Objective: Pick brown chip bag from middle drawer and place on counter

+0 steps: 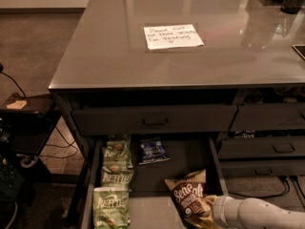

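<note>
The brown chip bag (187, 194), dark brown with a tan top edge and white "Sea Salt" script, stands tilted at the front right of the open middle drawer (183, 156). My gripper (208, 206) reaches in from the lower right on a white arm (257, 213) and is at the bag's lower right corner, touching it. The counter (119, 56) is the grey glossy top above, with a white handwritten note (173, 36).
Four green Kettle bags (114, 180) lie along the drawer's left side. A small dark blue bag (153, 150) lies at the drawer's back. The closed top drawer front with a handle (155, 122) is above. More drawers (281, 147) are at the right; cables and a stand (24, 118) at the left.
</note>
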`<state>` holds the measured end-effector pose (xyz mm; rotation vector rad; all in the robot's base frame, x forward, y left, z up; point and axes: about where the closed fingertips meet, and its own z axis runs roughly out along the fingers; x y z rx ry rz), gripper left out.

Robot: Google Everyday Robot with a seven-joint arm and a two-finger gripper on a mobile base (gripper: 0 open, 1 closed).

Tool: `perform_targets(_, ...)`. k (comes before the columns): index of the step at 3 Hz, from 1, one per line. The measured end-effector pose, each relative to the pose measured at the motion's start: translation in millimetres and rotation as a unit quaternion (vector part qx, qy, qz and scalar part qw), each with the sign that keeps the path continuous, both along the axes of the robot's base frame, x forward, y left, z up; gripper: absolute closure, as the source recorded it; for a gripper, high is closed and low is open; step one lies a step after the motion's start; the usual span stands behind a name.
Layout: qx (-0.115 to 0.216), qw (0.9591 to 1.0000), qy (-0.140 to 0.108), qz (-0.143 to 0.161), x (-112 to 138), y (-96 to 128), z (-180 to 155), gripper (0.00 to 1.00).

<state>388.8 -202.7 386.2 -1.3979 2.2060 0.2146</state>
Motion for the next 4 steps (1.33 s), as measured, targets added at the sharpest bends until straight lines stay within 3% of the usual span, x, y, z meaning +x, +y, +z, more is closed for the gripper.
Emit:
perform_targets(1,0.021,0.9997,0.008,0.0,2,2,3,0.91)
perform_targets(2,0.061,0.9981,0.011,0.006,3,10,21,1.0)
perform_targets(4,0.138,0.9898,0.003,0.033,-12,34,84,1.0)
